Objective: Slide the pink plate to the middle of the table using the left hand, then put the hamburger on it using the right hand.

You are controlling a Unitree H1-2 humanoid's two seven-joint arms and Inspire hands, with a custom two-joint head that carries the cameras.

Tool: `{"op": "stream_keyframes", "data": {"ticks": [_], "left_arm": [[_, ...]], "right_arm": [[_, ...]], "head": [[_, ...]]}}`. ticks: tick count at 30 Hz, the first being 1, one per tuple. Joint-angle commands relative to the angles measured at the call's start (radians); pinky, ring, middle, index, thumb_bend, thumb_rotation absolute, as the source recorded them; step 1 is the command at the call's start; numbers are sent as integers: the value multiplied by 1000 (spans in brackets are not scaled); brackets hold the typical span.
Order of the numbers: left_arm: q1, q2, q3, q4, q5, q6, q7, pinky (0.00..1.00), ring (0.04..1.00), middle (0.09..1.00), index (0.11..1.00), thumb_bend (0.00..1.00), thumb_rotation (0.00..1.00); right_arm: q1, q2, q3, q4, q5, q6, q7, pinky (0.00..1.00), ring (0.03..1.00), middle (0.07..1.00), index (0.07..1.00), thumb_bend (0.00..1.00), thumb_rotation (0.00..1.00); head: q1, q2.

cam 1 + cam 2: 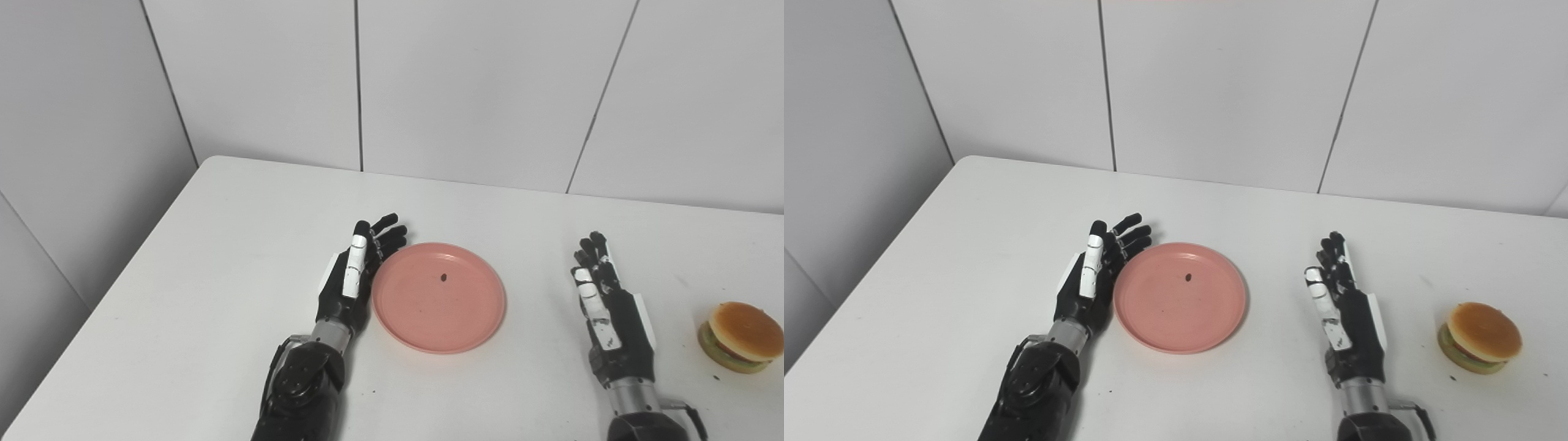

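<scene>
The pink plate (438, 297) lies flat near the middle of the white table (202, 257), with a small dark speck on it. My left hand (356, 275) stands edge-on right against the plate's left rim, fingers straight and apart, holding nothing. To the plate's right, my right hand (603, 309) hovers open with nothing in it, well apart from the plate. The hamburger (741, 337) sits on the table at the far right, beyond the right hand.
White tiled walls (465, 86) rise behind the table and along its left side. The table's left edge runs diagonally toward the front left corner. Bare tabletop lies behind the plate and between the right hand and the hamburger.
</scene>
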State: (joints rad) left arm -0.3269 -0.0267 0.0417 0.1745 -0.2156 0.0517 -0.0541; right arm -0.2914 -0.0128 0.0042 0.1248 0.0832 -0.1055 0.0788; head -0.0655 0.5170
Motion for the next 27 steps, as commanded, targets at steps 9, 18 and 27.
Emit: {"op": "stream_keyframes", "data": {"ticks": [9, 18, 27], "left_arm": [[69, 27, -47, 9, 25, -24, -64, 839, 823, 798, 791, 701, 965], [75, 33, -41, 12, 52, -45, -67, 837, 817, 793, 769, 682, 973], [67, 37, -22, 21, 36, -44, -80, 832, 819, 799, 781, 711, 960]], "right_arm": [[-37, 77, 54, -26, -129, 25, -81, 999, 994, 977, 994, 700, 819], [-51, 110, 68, -20, -161, 35, -112, 1000, 998, 983, 995, 657, 832], [-56, 111, 66, -18, -165, 34, -117, 1000, 1000, 987, 996, 670, 854]], "head": [[-160, 10], [-197, 25], [-196, 25]]}}
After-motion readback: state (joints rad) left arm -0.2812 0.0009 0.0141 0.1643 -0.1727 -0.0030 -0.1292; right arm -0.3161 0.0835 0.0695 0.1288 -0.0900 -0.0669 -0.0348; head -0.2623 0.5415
